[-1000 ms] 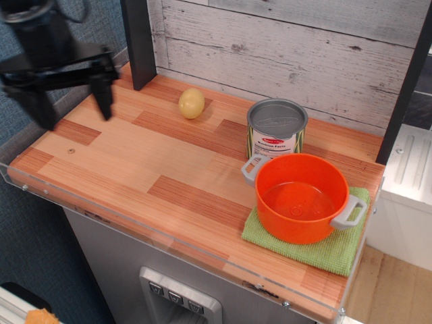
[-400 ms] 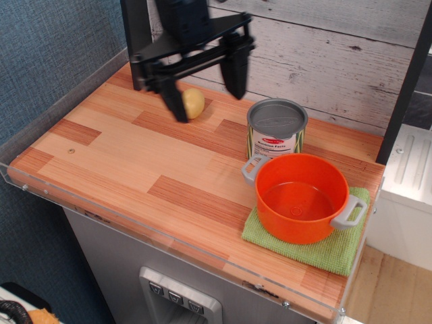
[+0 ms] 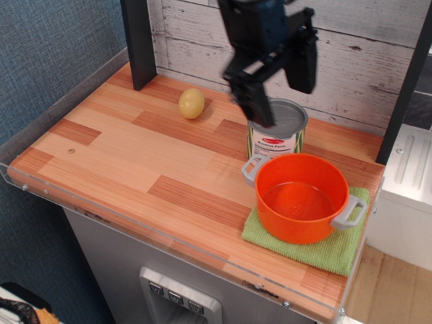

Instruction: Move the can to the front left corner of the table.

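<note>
The can (image 3: 278, 135) stands upright at the back right of the striped wooden table (image 3: 121, 162), just behind the orange pot. It has a grey flat lid and a white label with a red logo. My black gripper (image 3: 280, 94) hangs open right above the can's lid. One finger (image 3: 258, 101) overlaps the can's left rim in the image; the other finger (image 3: 302, 66) is up at its back right. It holds nothing.
An orange two-handled pot (image 3: 302, 197) sits on a green cloth (image 3: 337, 251) at the front right, touching the can's front. A yellow potato-like object (image 3: 192, 103) lies at the back. A dark post (image 3: 138, 42) stands at the back left. A clear acrylic rim (image 3: 40, 192) edges the table.
My gripper has swept from the far left of the table across to the right, and now hangs over the can. The can, pot and yellow object have not moved.
</note>
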You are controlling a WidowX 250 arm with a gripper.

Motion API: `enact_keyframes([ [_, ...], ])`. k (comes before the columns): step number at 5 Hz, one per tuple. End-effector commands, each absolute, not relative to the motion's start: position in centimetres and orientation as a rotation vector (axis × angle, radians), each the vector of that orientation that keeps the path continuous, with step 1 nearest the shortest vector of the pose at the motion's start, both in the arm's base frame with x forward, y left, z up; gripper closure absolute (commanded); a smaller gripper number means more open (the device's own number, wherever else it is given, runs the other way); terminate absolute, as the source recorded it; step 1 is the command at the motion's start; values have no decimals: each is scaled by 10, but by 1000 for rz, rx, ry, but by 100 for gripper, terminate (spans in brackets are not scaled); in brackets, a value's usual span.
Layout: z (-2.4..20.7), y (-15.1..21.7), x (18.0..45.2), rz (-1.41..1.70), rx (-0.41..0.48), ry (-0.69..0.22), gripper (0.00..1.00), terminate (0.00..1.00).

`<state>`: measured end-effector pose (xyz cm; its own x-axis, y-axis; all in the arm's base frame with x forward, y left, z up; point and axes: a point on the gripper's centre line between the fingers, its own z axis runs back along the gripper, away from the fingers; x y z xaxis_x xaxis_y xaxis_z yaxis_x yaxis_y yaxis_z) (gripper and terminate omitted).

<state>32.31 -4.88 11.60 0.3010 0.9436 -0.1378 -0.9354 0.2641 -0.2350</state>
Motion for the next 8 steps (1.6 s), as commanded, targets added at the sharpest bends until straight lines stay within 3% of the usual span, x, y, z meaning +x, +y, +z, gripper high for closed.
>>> enact_keyframes([
  [1, 121, -62, 372, 1375, -329, -77, 0, 0],
  [5, 78, -58, 397, 1475, -249, -51, 0, 0],
  [8, 67, -3, 383, 1677, -265, -23, 0, 0],
])
